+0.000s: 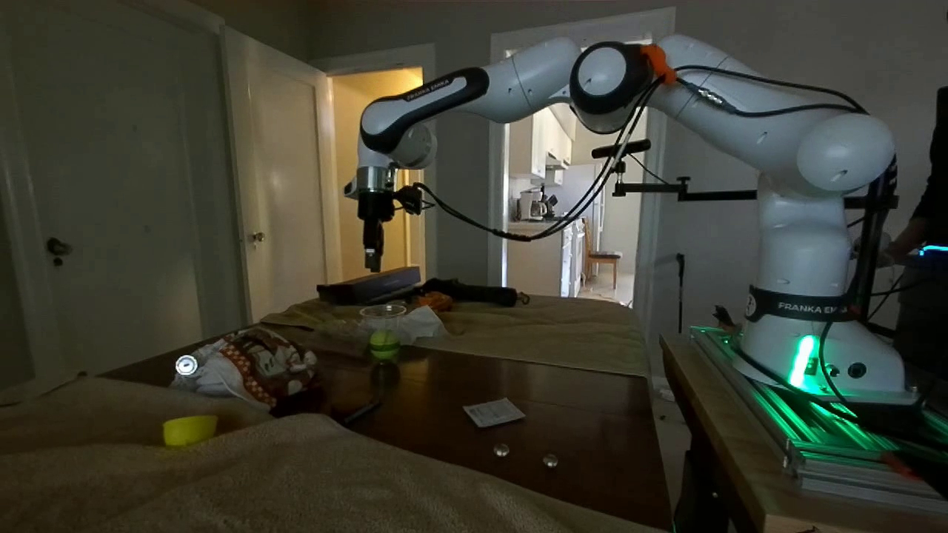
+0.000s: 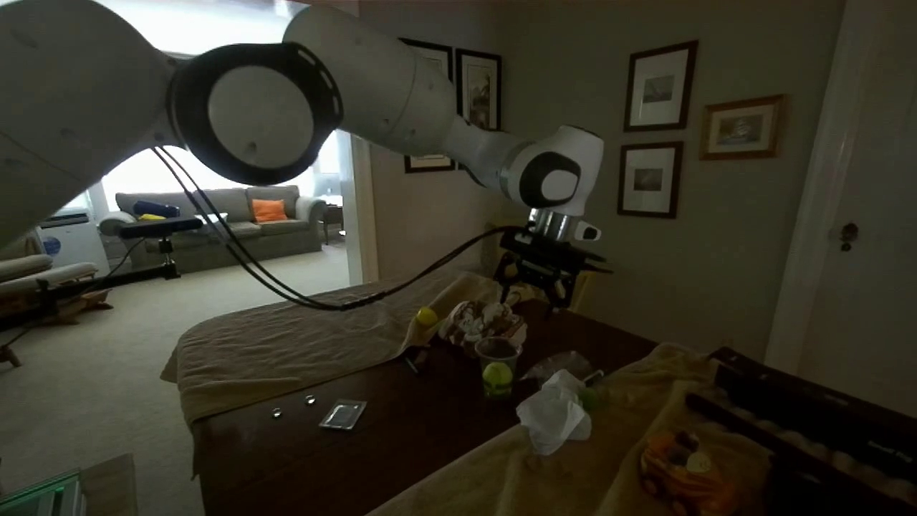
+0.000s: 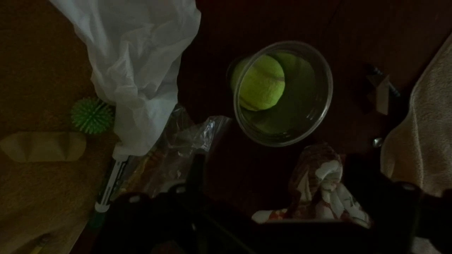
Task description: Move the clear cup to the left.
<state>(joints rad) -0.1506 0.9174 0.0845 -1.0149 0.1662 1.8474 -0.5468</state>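
Clear cup (image 3: pixel 303 106): upright on the tabletop (image 1: pixel 548 385), upper half of the wrist view, right of centre, a tennis ball (image 3: pixel 263 83) resting low inside it. Appears to be thin plastic; expect light, smooth, springy walls that would buckle under a hard squeeze. The ball probably supplies most of the weight and may roll against the side if the move is jerky. Preferred hold, my judgement: opposite outer walls just beneath the rim, gentle closure, kept level. Plastic bag (image 3: pixel 197 141) near it, lower left of the cup in the wrist view; contact cannot be told, possible snag. Jaws: wide apart, holding nothing. Gripper (image 2: pixel 530 301) points down, well above the tabletop; cup not between the jaws, lying above them in the wrist view. Arm (image 1: pixel 603 78) arches from the right of an exterior view, extended far to the left. Descent plus some sideways alignment seems called for.
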